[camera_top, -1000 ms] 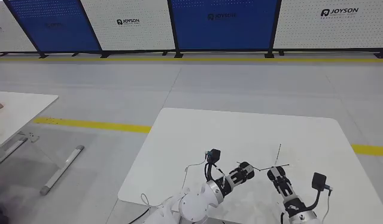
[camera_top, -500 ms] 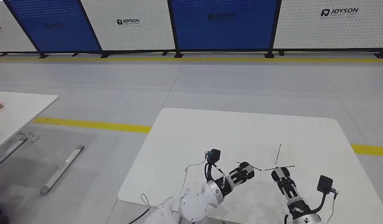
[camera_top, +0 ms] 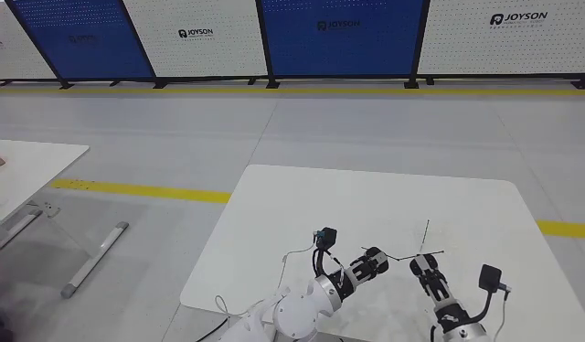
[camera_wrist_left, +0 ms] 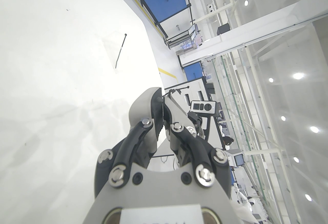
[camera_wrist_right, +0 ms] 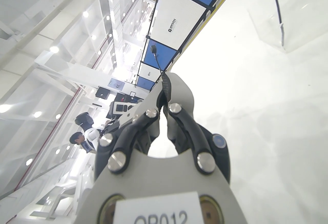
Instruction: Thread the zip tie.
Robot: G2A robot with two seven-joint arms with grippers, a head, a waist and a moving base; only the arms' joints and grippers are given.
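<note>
Zip tie (camera_wrist_right: 165,82) was clenched in my left gripper (camera_wrist_left: 163,102) and in my right gripper (camera_wrist_right: 165,93), ends close but apart, its tail not yet through the head (camera_wrist_right: 153,48)

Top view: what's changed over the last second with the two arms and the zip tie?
The right gripper, shut on the zip tie, swung out to its right, then came nearly back to where it began. The left gripper, shut on a black strap, kept still. The spare tie on the table did not move.
</note>
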